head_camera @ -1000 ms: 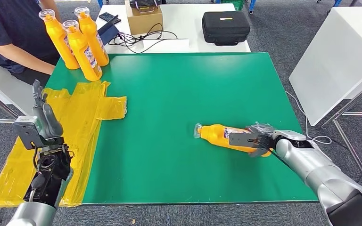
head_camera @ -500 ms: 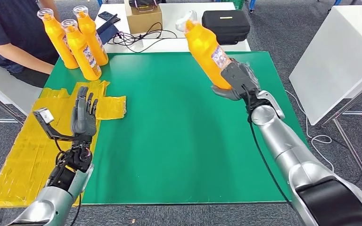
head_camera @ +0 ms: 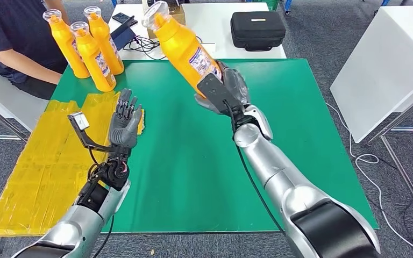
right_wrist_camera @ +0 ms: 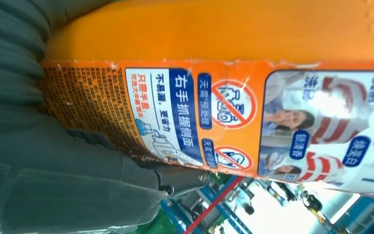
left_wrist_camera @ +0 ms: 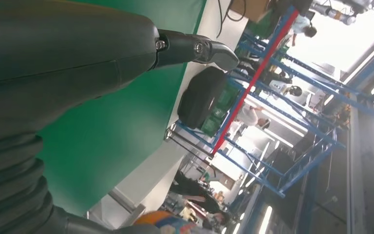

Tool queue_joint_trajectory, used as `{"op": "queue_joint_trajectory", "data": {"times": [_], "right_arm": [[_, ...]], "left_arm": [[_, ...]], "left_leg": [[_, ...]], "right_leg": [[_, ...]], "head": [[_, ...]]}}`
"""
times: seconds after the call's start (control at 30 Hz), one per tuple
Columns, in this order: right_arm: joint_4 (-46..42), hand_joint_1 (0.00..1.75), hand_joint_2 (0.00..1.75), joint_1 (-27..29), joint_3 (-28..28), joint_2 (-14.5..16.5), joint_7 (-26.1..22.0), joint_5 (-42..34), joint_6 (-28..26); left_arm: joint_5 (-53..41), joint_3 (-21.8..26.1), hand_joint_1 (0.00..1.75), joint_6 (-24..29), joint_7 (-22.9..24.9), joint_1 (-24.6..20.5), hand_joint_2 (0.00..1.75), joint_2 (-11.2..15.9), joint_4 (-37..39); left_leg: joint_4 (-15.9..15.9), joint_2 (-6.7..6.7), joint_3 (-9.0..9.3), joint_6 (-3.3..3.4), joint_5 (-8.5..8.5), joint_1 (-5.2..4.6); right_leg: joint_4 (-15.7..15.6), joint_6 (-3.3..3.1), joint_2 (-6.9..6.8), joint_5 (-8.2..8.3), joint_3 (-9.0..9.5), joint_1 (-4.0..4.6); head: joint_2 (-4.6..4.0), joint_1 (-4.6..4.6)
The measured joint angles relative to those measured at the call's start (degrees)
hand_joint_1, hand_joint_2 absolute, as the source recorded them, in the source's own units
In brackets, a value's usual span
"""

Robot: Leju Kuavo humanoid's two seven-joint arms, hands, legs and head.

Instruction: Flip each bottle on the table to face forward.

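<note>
My right hand (head_camera: pixel 226 88) grips the base of an orange bottle (head_camera: pixel 182 45) with a clear cap, held high above the green table (head_camera: pixel 258 140) and tilted toward the far left. Up close in the right wrist view, the bottle's label (right_wrist_camera: pixel 253 119) shows beside my right hand (right_wrist_camera: pixel 58 161). My left hand (head_camera: pixel 125 122) stands raised over the table's left part, fingers straight and apart, holding nothing. It shows as a dark bulk, my left hand (left_wrist_camera: pixel 68 63), in the left wrist view. Three more orange bottles (head_camera: pixel 88 48) stand upright at the far left corner.
Yellow plastic sheeting (head_camera: pixel 43 161) covers the table's left side. A person in a dark shirt (head_camera: pixel 11 37) sits at the far left corner. Behind the table a white table (head_camera: pixel 209 21) carries a black case (head_camera: pixel 257 30), a cardboard box (head_camera: pixel 164 24) and cables. A white board (head_camera: pixel 387 64) stands at the right.
My right hand lifted the bottle off the table's right side and carried it up and to the left. My left hand sank slightly and moved inward toward the centre.
</note>
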Motion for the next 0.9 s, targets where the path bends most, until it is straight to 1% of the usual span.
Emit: {"op": "queue_joint_trajectory", "data": {"times": [0.07,0.13,0.23,0.33,0.63,0.77,0.9], "right_arm": [[1.9,1.75,1.75,0.0,0.2,1.2,2.0,0.6,0.7],[3.3,1.75,1.75,0.6,1.4,2.4,4.6,-0.4,1.4],[4.4,1.75,1.75,1.8,6.0,3.5,7.1,-3.7,1.4],[5.1,1.75,1.75,2.6,9.7,3.9,7.9,-5.1,1.3],[7.8,1.75,1.75,3.1,14.9,4.3,9.1,-7.3,1.9],[8.6,1.75,1.75,3.1,16.6,4.3,10.0,-7.3,1.9],[8.8,1.75,1.75,2.8,19.3,4.4,12.6,-6.7,1.9]], "left_arm": [[-0.1,-0.6,0.00,0.3,0.0,-0.5,1.75,-0.5,0.0],[-0.2,-1.2,0.00,0.9,0.0,-1.2,1.75,-1.1,0.0],[-0.2,-2.1,0.00,1.6,0.0,-2.1,1.75,-1.9,-0.2],[-0.3,-2.5,0.00,1.8,0.1,-2.5,1.75,-2.4,-0.5],[-0.3,-2.9,0.00,2.2,0.6,-2.6,1.75,-3.0,-1.9],[-0.1,-3.0,0.00,1.3,1.6,-2.6,1.75,-3.7,-2.6],[1.2,-3.1,0.00,-0.6,3.5,-2.4,1.75,-4.2,-3.2]], "left_leg": [[0.0,0.01,0.00,0.00,0.00,0.00],[0.0,0.01,-0.02,0.00,0.00,0.00],[0.0,0.01,-0.04,0.00,0.00,0.00],[0.0,0.01,-0.09,0.00,0.00,-0.01],[0.0,0.00,-0.12,0.00,0.00,0.00],[0.0,0.01,-0.12,0.00,0.00,-0.01],[0.0,0.01,-0.12,0.00,0.00,-0.01]], "right_leg": [[0.0,0.00,0.00,0.00,0.00,0.00],[0.0,0.00,0.00,0.00,-0.01,0.00],[0.0,0.00,0.00,0.00,-0.03,-0.01],[0.0,0.00,0.00,0.00,-0.08,-0.01],[0.0,0.00,0.00,0.00,-0.10,-0.01],[0.0,0.00,0.00,0.00,-0.11,-0.01],[0.0,0.00,0.00,0.00,-0.11,-0.01]], "head": [[0.00,0.00],[0.00,0.01],[0.00,0.01],[0.00,0.01],[0.00,0.01],[0.00,0.02],[0.00,0.00]]}}
